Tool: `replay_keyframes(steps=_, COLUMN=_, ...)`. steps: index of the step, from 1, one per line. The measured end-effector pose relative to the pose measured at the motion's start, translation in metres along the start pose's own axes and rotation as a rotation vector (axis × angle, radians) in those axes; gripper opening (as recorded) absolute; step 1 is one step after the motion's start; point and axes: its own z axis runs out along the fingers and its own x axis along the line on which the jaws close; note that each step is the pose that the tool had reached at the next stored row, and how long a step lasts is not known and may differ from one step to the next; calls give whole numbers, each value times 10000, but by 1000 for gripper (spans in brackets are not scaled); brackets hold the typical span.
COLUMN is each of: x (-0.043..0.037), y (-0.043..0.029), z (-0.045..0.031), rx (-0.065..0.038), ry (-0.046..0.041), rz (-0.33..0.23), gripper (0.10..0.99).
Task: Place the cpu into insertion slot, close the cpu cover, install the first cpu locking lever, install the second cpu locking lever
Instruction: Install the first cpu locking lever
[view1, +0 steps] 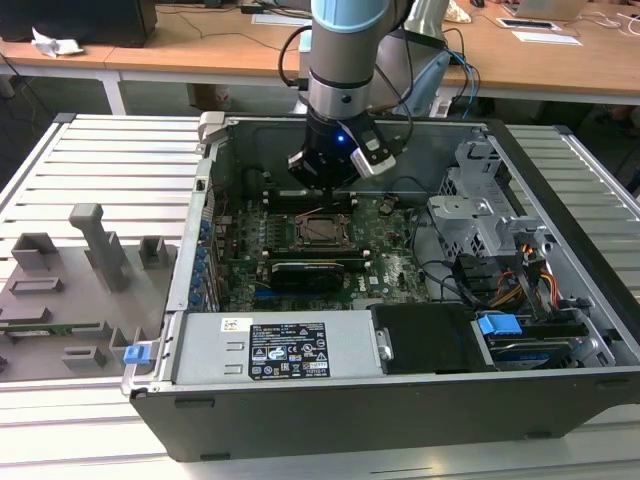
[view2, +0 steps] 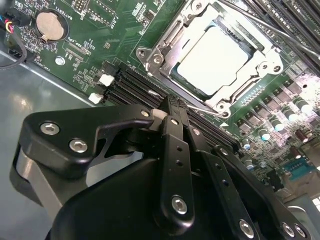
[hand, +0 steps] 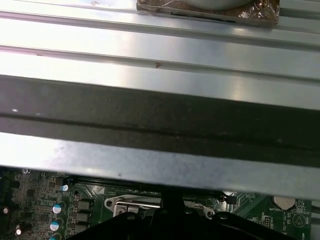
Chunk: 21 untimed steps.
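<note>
The cpu (view2: 212, 52) lies in the insertion slot (view1: 322, 231) on the green board, its pale metal top showing. The cpu cover (view2: 161, 48), a grey metal frame, lies flat around it. A thin wire lever (view2: 202, 111) runs along the socket's near edge, and another thin rod (view2: 270, 27) crosses the far side. My gripper (view2: 167, 106) is shut, its black fingertips together over the black memory slots beside the socket; I cannot tell whether they touch them. In the exterior view the gripper (view1: 327, 192) hangs just behind the socket inside the open case.
Black memory slots (view2: 135, 85) lie under the gripper, beside the socket. A long black card (view1: 310, 270) sits in front of the socket. A drive cage (view1: 480, 205) and cables (view1: 520, 275) fill the case on the exterior view's right. The case wall (hand: 160, 115) stands close behind the wrist.
</note>
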Motion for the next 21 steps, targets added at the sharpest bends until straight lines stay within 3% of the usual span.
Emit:
replay_keyframes(steps=16, x=-68, y=-10, z=119, rx=2, ry=0, rz=0, gripper=106)
replay_keyframes(steps=21, x=-73, y=-4, z=150, rx=45, ry=5, rz=-1, gripper=106)
